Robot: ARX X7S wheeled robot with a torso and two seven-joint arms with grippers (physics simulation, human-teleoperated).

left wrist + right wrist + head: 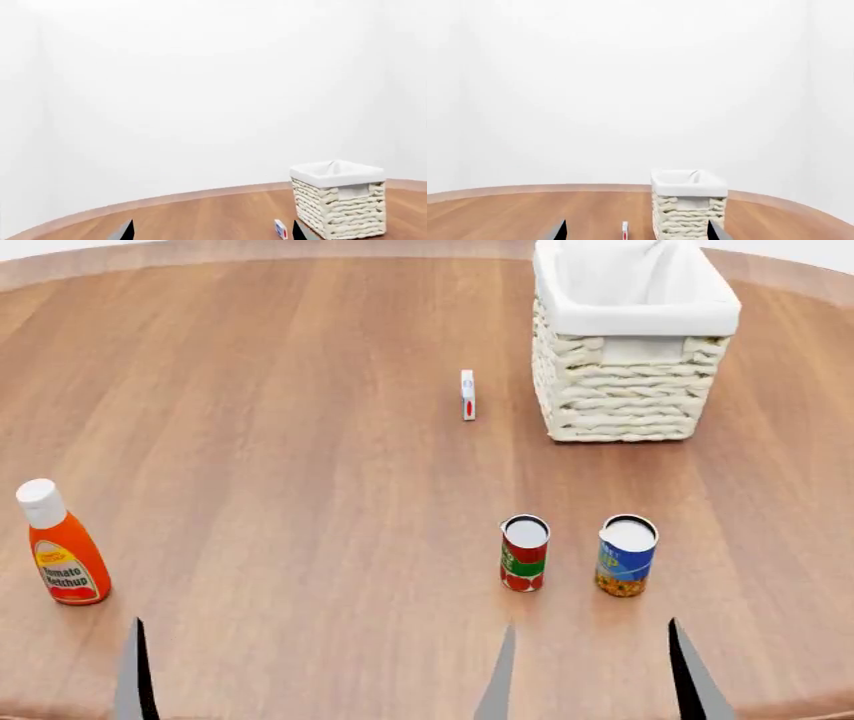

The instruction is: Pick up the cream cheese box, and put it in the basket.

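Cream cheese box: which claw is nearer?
Right. The right claw sits at the table's near edge, almost in line with the cream cheese box behind the cans; the left claw is further to the side.

Bench (267, 440): warm brown wood, straight grain, paler rim band.
Basket (627, 390): cream-white woven wicker, white cloth liner over rim.
Cream cheese box (469, 395): white, red patch, small blue mark.
Ketchup bottle (62, 548): orange-red body, white cap, label with white band above red and yellow.
Left can (525, 553): red and green label, pale lid.
Right can (627, 556): blue label, yellow band low, pale lid.
Gripper fingertips at head view's near edge: grey with black edges.
Walls in wrist views: plain white.
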